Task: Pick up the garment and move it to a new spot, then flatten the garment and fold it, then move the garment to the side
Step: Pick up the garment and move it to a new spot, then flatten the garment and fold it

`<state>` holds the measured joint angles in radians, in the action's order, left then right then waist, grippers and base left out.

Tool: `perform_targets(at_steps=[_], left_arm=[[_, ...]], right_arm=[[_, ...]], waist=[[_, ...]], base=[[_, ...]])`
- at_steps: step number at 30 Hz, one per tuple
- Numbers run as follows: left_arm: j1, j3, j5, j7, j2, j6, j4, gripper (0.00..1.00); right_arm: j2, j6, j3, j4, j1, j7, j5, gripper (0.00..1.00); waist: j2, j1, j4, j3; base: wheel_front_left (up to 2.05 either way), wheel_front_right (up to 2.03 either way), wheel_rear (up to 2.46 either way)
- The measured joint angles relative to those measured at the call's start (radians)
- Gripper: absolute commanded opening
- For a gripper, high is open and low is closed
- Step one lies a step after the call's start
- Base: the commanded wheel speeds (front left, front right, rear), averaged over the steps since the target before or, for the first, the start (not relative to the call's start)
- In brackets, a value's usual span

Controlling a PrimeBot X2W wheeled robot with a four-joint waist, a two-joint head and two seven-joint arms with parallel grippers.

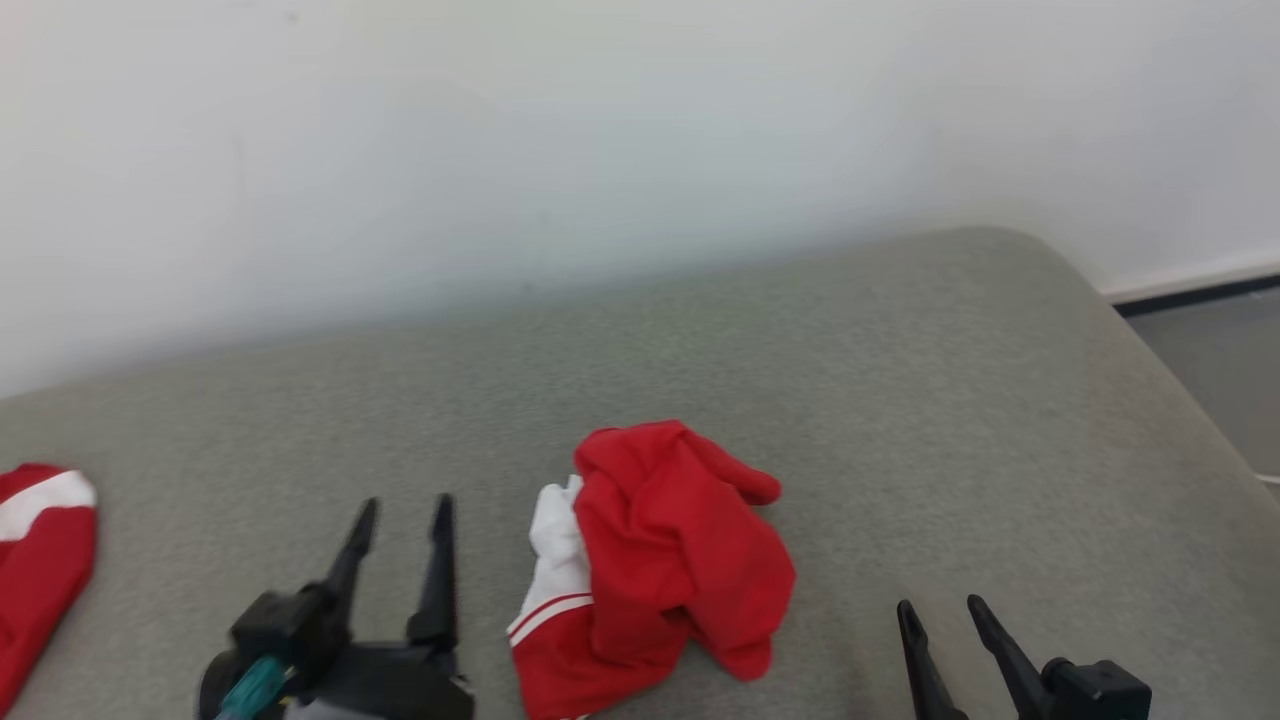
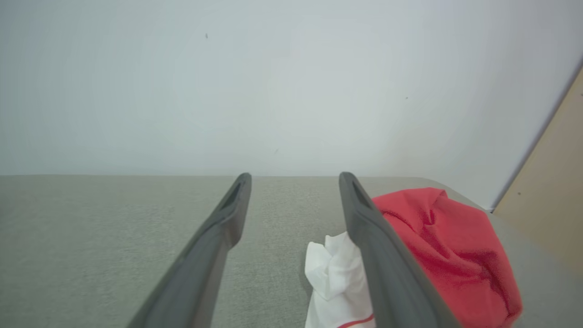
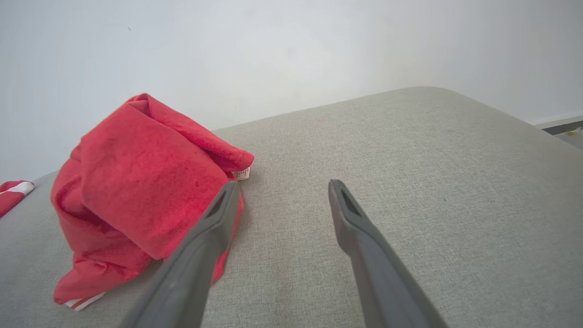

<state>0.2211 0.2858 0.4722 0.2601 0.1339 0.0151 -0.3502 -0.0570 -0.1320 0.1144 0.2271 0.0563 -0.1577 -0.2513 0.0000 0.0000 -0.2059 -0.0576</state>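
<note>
Beside the garment (image 3: 145,182), right wrist view: small label (image 3: 242,173).

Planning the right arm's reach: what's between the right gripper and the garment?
Nothing but bare grey cushion. The head view shows that stretch, from the right gripper across to the garment.

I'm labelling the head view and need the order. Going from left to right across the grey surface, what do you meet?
Red-and-white cloth at the left edge → left gripper → crumpled red-and-white garment → right gripper.
</note>
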Motion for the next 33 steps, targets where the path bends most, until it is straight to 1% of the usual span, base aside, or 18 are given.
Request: perform_targets(at_steps=[3,6,13,17,20,23,30,33], left_arm=[[-0.086,-0.068,-0.053,0.002,0.008,-0.025,0.118,1.00],[-0.188,-0.115,-0.073,0.002,-0.002,-0.023,0.158,1.00],[-0.307,-0.188,-0.149,0.002,-0.011,0.005,0.167,1.00],[-0.342,-0.221,-0.190,0.002,-0.020,0.034,0.170,1.00],[-0.359,-0.242,-0.215,0.002,-0.027,0.049,0.166,1.00],[-0.372,-0.265,-0.229,0.002,-0.039,0.074,0.161,1.00],[-0.385,-0.299,-0.248,0.002,-0.054,0.098,0.157,1.00],[-0.384,-0.305,-0.251,0.002,-0.059,0.101,0.156,1.00]], right_arm=[[-0.013,0.000,-0.009,-0.014,0.002,0.005,0.015,1.00],[-0.032,0.000,-0.018,-0.017,0.003,0.008,0.019,1.00],[-0.057,0.000,-0.032,-0.006,0.011,-0.010,0.014,1.00],[-0.057,0.000,-0.033,0.005,0.022,-0.019,0.010,1.00],[-0.055,0.000,-0.031,0.016,0.031,-0.025,0.007,1.00],[-0.057,0.000,-0.028,0.029,0.047,-0.031,0.004,1.00],[-0.063,0.000,-0.030,0.036,0.070,-0.038,-0.002,1.00],[-0.063,0.000,-0.030,0.035,0.070,-0.040,-0.003,1.00]], waist=[[0.0000,-0.0001,0.043,-0.005],[0.0000,0.0000,0.083,-0.009],[0.0000,0.0000,0.165,-0.020],[0.0001,-0.0001,0.194,-0.030],[0.0000,-0.0001,0.202,-0.041],[0.0000,-0.0001,0.202,-0.052],[0.0000,-0.0001,0.182,-0.060],[0.0000,-0.0001,0.173,-0.061]], base=[[0.00,0.00,0.00],[0.00,0.00,0.00],[0.00,0.00,0.00],[0.00,0.00,0.00],[0.00,0.00,0.00],[0.00,0.00,0.00],[0.00,0.00,0.00],[0.00,0.00,0.00]])
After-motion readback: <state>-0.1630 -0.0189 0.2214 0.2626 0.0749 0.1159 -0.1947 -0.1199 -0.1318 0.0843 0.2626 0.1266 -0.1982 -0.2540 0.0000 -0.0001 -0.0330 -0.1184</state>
